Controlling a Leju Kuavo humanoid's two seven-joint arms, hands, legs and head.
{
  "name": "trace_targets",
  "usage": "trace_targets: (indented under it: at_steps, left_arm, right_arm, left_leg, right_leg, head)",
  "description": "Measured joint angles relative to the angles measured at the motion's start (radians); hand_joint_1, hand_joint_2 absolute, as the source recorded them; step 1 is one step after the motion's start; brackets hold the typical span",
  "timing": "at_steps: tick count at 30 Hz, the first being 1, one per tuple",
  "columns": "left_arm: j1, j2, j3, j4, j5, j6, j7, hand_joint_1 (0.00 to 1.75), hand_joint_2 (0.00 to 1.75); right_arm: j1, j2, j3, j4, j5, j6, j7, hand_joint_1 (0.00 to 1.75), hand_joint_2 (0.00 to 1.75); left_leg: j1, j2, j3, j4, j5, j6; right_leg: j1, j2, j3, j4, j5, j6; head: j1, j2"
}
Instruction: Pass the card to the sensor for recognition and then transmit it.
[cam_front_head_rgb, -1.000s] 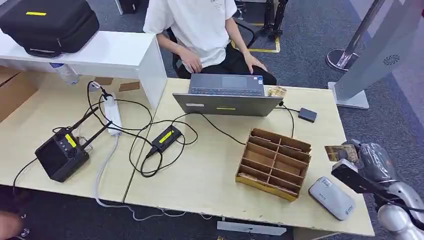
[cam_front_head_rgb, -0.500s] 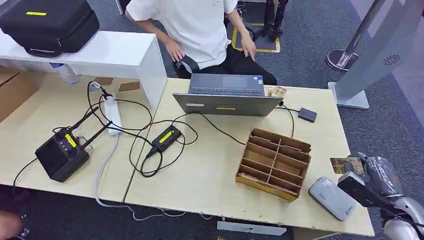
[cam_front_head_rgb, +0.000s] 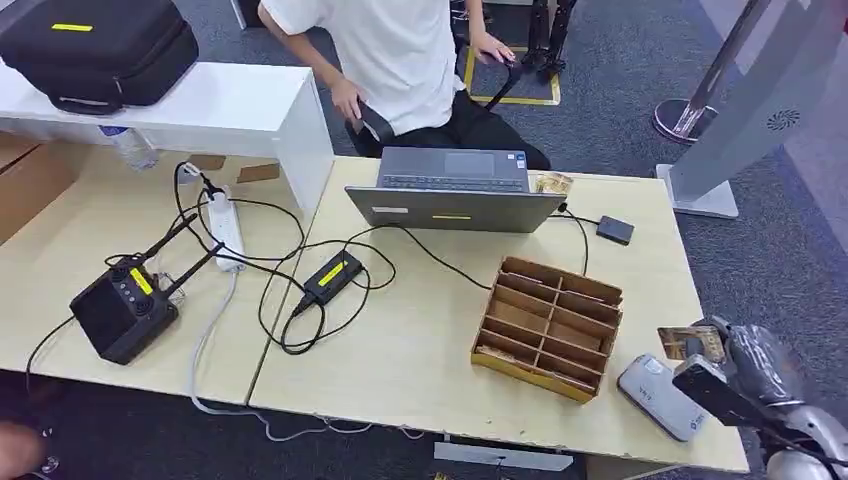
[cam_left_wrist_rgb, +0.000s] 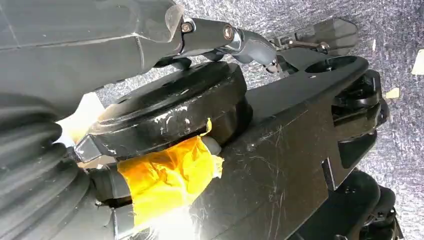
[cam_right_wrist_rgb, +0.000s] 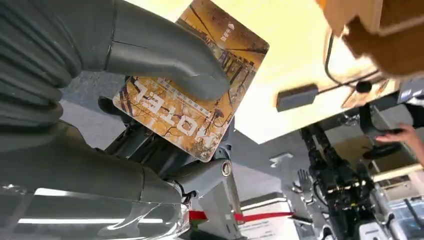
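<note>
My right hand (cam_front_head_rgb: 745, 365) hovers over the table's right edge and pinches a golden hotel card (cam_front_head_rgb: 690, 342), which hangs just above and beyond the grey sensor pad (cam_front_head_rgb: 661, 396) lying at the table's front right corner. Up close, the thumb (cam_right_wrist_rgb: 165, 65) presses the card (cam_right_wrist_rgb: 192, 97), printed "HOTEL", against the darker fingers behind it. The wooden divided card box (cam_front_head_rgb: 547, 326) sits to the left of the sensor. The left wrist view looks down at the floor.
An open laptop (cam_front_head_rgb: 455, 190) stands at the table's far side with a seated person in a white shirt (cam_front_head_rgb: 405, 55) behind it. A small dark box (cam_front_head_rgb: 615, 229) and cables lie near the laptop. A black device with antennas (cam_front_head_rgb: 125, 305), power strip (cam_front_head_rgb: 226, 228) and adapter (cam_front_head_rgb: 333, 276) lie left.
My right hand has moved nearer and lower with the card, closing on the sensor pad. The seated person has turned, lifting both hands from their lap toward the chair arms.
</note>
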Motion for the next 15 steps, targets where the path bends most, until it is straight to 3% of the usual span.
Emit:
trace_targets:
  at_steps: [7, 15]
  left_arm:
    - [0.0, 0.0, 0.0, 0.0, 0.005, 0.003, 0.001, 0.0, 1.75]
    - [0.0, -0.002, 0.0, 0.0, 0.006, 0.004, 0.001, 0.0, 1.75]
  right_arm:
    - [0.028, 0.05, -0.003, 0.023, 0.045, 0.002, -0.01, 1.75, 1.75]
    - [0.04, 0.131, 0.002, 0.127, 0.084, -0.057, -0.02, 1.75, 1.75]
  left_leg:
    - [0.0, 0.0, 0.0, 0.0, 0.0, 0.0]
    - [0.0, 0.001, 0.001, 0.0, 0.0, 0.0]
  right_leg:
    - [0.0, 0.0, 0.0, 0.0, 0.0, 0.0]
    - [0.0, 0.0, 0.0, 0.0, 0.0, 0.0]
  head:
    - [0.0, 0.0]
    - [0.0, 0.0]
